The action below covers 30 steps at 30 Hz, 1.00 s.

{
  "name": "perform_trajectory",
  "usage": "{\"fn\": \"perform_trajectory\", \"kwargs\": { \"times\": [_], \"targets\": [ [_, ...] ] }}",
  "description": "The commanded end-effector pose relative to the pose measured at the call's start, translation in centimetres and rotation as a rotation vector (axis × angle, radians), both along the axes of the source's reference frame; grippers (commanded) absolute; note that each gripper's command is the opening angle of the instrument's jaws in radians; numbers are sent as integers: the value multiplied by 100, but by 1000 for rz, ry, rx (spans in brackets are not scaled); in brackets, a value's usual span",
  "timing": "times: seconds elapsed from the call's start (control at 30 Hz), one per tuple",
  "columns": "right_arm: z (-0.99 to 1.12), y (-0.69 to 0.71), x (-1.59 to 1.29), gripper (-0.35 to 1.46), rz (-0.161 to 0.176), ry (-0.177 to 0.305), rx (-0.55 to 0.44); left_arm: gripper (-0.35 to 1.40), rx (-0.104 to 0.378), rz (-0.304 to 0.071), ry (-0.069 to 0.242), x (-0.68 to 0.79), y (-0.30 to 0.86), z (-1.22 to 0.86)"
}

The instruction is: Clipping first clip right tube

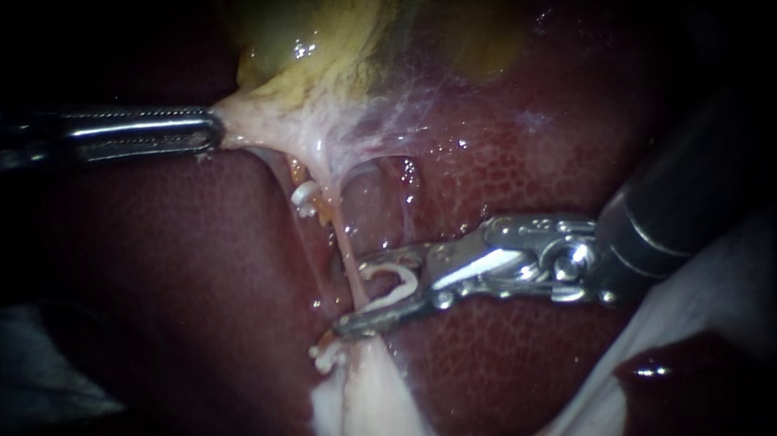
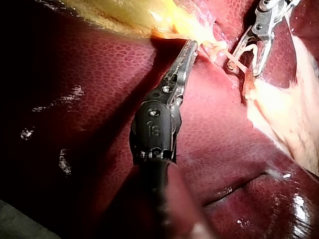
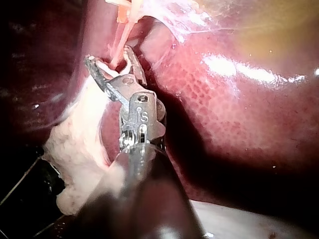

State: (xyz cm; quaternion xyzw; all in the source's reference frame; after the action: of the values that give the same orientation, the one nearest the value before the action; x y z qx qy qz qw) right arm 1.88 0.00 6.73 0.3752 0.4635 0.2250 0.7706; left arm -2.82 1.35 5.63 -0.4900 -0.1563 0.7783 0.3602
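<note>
My right instrument (image 1: 354, 295) reaches in from the right. Its jaws stand open astride a thin pink tube, the right tube (image 1: 347, 251), with a white clip (image 1: 394, 284) seated between them. In the right wrist view the same jaws (image 3: 110, 56) straddle the tube (image 3: 121, 42). My left instrument (image 1: 213, 129) comes in from the left with its jaws shut on pale tissue at the neck of the yellow-green gallbladder (image 1: 308, 36), holding it stretched. The left wrist view shows those jaws (image 2: 192, 47) on that tissue, with the right instrument (image 2: 249, 52) beyond.
Dark red liver (image 1: 536, 148) lies all around. Two small white clips sit on the neighbouring left strand, one high (image 1: 303, 196) and one low (image 1: 325, 356). Pale fatty tissue (image 1: 363, 410) sits below the jaws. White cloth (image 1: 720, 289) lies at the lower right.
</note>
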Motion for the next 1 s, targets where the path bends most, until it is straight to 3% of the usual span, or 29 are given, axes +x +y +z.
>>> {"fn": "perform_trajectory", "kwargs": {
  "times": [0.03, 0.27, 0.63, 1.0],
  "targets": [
    [1, 0, 1, 49, 2, 8, 9, -35, 0, 0, 0, 0, 0, 0],
    [2, 0, 3, 50, 10, 81, 89, -35, 0, 0, 0, 0, 0, 0],
    [-7, -7, 9, 47, -18, 230, 216, -35, 0, 0, 0, 0, 0, 0],
    [-9, -8, 15, 39, -25, 264, 247, -35, 0, 0, 0, 0, 0, 0]
  ]
}}
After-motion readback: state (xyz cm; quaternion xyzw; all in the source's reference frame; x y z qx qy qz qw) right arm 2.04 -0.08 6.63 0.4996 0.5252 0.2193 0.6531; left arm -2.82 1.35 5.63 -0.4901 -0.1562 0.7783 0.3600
